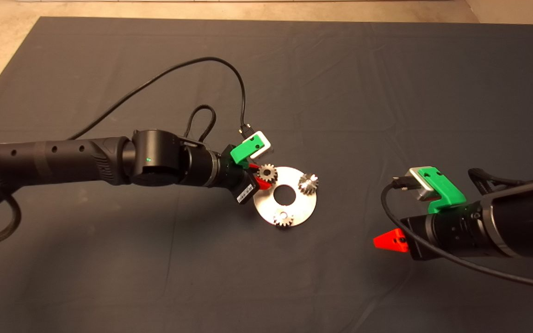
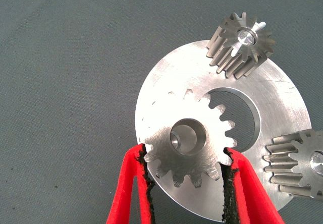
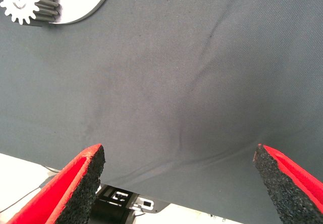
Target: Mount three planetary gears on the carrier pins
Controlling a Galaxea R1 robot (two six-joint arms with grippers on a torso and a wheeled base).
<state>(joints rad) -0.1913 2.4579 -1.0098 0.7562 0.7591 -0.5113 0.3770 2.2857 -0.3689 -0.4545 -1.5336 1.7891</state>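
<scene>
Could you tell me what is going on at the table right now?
The left end effector holds the third gear over the disc, its bore lined up over a pin. Two other gears already sit on their pins. The right end effector waits open over the mat, off to the side.

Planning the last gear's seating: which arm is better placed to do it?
Left. The left gripper already clamps the third gear over the disc; the right gripper hangs open above bare mat.
</scene>
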